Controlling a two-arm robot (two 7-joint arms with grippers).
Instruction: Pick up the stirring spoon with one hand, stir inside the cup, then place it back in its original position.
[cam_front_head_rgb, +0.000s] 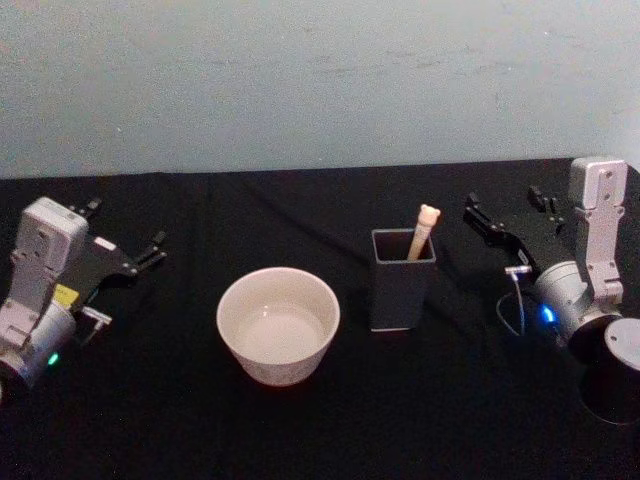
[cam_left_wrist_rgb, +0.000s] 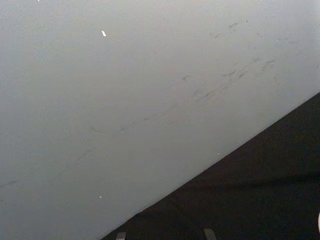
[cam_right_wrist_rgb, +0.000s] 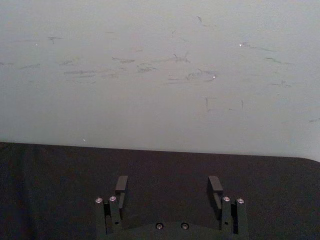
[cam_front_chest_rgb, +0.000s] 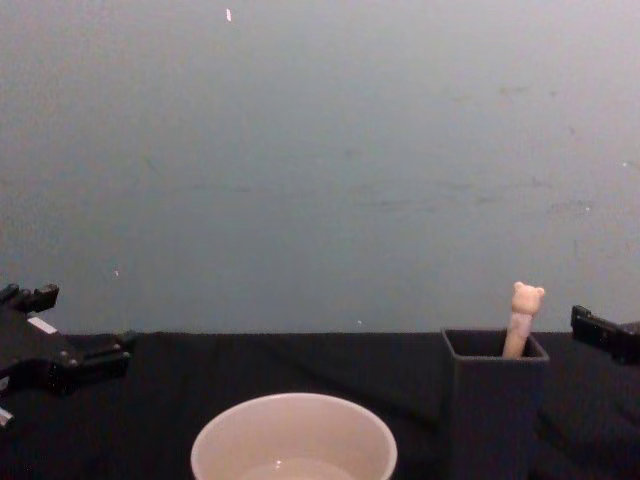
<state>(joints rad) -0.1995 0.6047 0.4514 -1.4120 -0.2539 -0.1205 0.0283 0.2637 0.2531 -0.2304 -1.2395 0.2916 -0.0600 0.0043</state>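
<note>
The stirring spoon (cam_front_head_rgb: 423, 230) stands in the tall dark grey holder (cam_front_head_rgb: 402, 285), its original position, right of centre. Only its beige bear-topped handle (cam_front_chest_rgb: 522, 318) sticks out above the holder (cam_front_chest_rgb: 495, 410); its neck and bowl are hidden inside. Left of the holder sits the wide cream cup (cam_front_head_rgb: 270, 370), seen low in the chest view (cam_front_chest_rgb: 230, 425). My left gripper (cam_front_head_rgb: 128, 225) rests open at the far left (cam_front_chest_rgb: 75, 322), well away from the cup. At the far right my right gripper (cam_front_head_rgb: 507, 205) is open with nothing in it (cam_right_wrist_rgb: 168, 186), a short way right of the holder.
A black cloth (cam_front_head_rgb: 180, 430) covers the table. A pale scuffed wall (cam_front_head_rgb: 320, 80) rises right behind the table's far edge. There is free cloth between cup and holder and in front of both. The right arm's dark round body (cam_front_head_rgb: 610, 385) sits at the front right corner.
</note>
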